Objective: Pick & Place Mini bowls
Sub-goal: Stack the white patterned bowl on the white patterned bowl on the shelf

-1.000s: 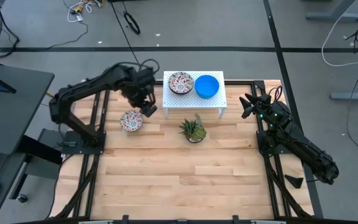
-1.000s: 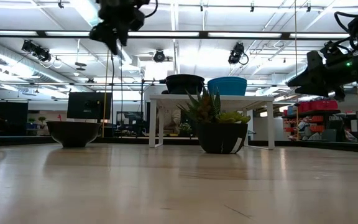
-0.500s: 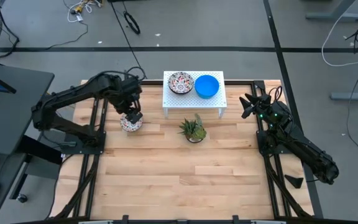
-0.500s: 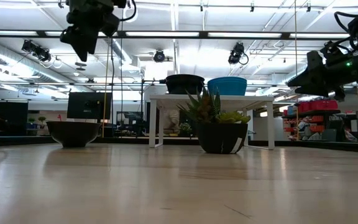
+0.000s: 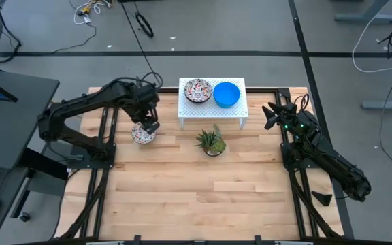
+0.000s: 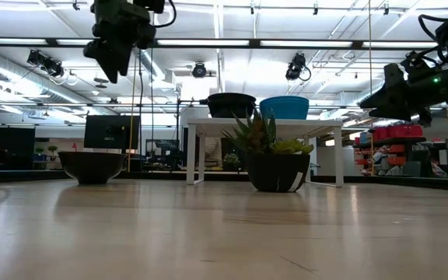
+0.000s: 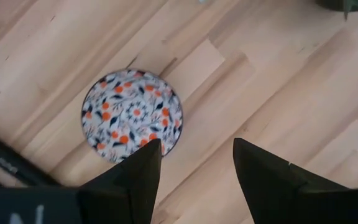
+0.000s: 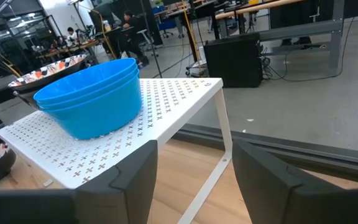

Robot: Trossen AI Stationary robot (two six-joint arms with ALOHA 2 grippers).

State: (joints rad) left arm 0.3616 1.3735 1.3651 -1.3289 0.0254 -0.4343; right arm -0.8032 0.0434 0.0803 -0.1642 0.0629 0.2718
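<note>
Left gripper (image 5: 150, 126) hangs above the wooden table (image 5: 203, 197), over the edge of a floral bowl (image 5: 143, 133) that sits on the boards near the table's left side. Its jaws are parted and hold nothing; in the left wrist view the two dark fingers (image 7: 135, 180) frame bare wood, with one fingertip overlapping the bowl's rim in that picture. In the low view the gripper (image 6: 113, 58) is high above the bowl (image 6: 92, 166), clearly apart from it.

That floral bowl (image 7: 132, 114) stands upright, mouth facing up, patterned inside showing. It is round, so no long axis can be given.

White perforated shelf (image 5: 212, 103) stands at the table's far edge. On it are a second floral bowl (image 5: 198, 90) and, just beside it toward the right arm's side, a stack of blue bowls (image 5: 226, 94). Both are upright with mouths up. In the right wrist view the blue stack (image 8: 89, 96) shows at least two nested rims; the exact count cannot be told. The patterned bowl (image 8: 51, 67) sits behind it in that view.

Small potted green plant (image 5: 211, 141) stands on the table in front of the shelf, between the shelf and the open boards, apart from the loose floral bowl.

Right gripper (image 5: 271, 116) waits at the table's right edge, beside the shelf and off it, pointed toward the shelf. Its fingers (image 8: 129, 180) stand apart and empty.

People show faintly in the room beyond the shelf in the right wrist view.
</note>
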